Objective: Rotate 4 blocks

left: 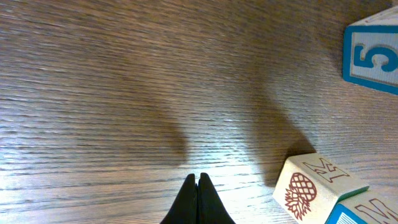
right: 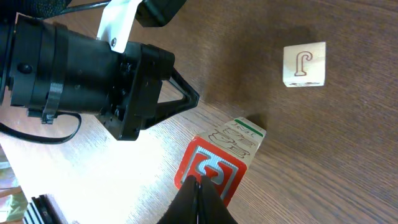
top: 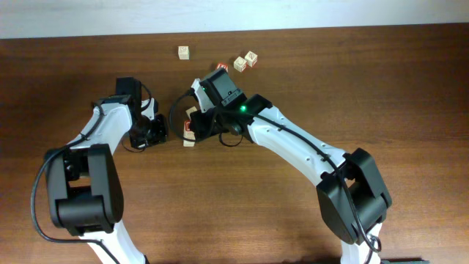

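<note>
**Overhead view.** The left gripper [top: 157,133] and the right gripper [top: 195,125] meet near the middle of the brown wooden worktop [top: 366,88]. The right one sits above a red-faced wooden alphabet cube [top: 188,129], which has pale cubes tight against its far and near sides.
- Risk: turning the red-faced cube may drag those neighbours round with it.
- Count: four cubes lie far. These are a lone pale wooden cube [top: 183,52], two pale wooden cubes side by side [top: 240,64] and a second red-faced cube [top: 222,67] half under the arm. The arm hides part of the middle cluster, so you cannot count it here.

**Left wrist view.** The left gripper's fingers are pressed together over bare wood and hold nothing.
- Risk: a swing to the right would clip the nearest cube.
- Count: three cubes, all to the right. These are a blue-faced wooden cube marked 5 [left: 373,59], a pale wooden cube with a red pineapple picture [left: 314,186] and a blue-edged cube [left: 367,210] cut off at the corner.

**Right wrist view.** The right gripper's fingers are together, with the tips above the red face. They clamp nothing.
- Risk: so narrow a contact may slip off, or shove the cube sideways instead of turning it. The left gripper stands close on the left, so you risk a collision.
- Count: three cubes. These are the red-faced one, a pale wooden cube with green print [right: 242,135] touching it behind, and a pale wooden cube marked J [right: 305,64] well apart.
</note>
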`<action>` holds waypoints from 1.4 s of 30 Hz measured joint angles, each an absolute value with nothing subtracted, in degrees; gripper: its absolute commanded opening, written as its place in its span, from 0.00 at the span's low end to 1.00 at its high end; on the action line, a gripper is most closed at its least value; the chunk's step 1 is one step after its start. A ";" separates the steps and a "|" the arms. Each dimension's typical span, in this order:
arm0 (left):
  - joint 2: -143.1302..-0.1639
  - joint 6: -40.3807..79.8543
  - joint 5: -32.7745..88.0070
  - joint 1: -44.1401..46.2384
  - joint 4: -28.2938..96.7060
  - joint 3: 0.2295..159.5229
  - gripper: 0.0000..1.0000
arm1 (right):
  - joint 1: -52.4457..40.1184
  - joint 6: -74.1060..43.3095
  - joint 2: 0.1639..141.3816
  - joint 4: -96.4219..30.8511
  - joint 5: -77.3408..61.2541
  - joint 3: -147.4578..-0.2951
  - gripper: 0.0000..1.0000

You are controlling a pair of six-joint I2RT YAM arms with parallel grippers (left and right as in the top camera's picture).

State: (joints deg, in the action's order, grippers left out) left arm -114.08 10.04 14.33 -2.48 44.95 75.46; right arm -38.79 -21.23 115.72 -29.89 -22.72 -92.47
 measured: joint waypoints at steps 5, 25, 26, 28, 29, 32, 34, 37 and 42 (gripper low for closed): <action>-114.08 10.04 14.33 -2.76 44.73 75.46 0.00 | -39.70 -21.26 115.79 -29.26 -22.13 -92.47 0.05; -114.08 10.04 14.11 -2.76 44.53 75.46 0.00 | -39.75 -21.26 116.86 -24.47 -21.45 -92.47 0.05; -114.08 10.04 14.11 -2.76 44.51 75.46 0.00 | -39.75 -21.23 116.90 -24.32 -21.45 -92.47 0.05; -114.08 10.04 14.11 -2.76 44.51 75.46 0.00 | -39.77 -21.21 116.97 -23.81 -21.45 -92.47 0.05; -114.08 10.04 14.11 -2.76 44.51 75.46 0.00 | -39.77 -21.26 117.01 -23.68 -21.45 -92.47 0.05; -114.08 10.04 14.11 -2.76 44.51 75.46 0.00 | -40.23 -21.23 117.23 -23.16 -21.43 -92.47 0.05; -114.08 10.04 14.11 -2.76 44.51 75.46 0.00 | -40.88 -21.28 117.34 -23.11 -21.26 -92.47 0.09; -114.08 10.04 14.11 -2.76 44.51 75.46 0.00 | -40.99 -21.28 117.34 -23.03 -21.15 -92.47 0.13; -114.08 10.04 14.11 -2.76 44.51 75.46 0.00 | -40.99 -21.47 117.34 -22.63 -21.30 -92.49 0.22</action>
State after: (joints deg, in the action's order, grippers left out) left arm -114.08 10.04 14.11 -2.76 44.51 75.46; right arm -40.99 -21.47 117.34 -22.63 -21.30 -92.49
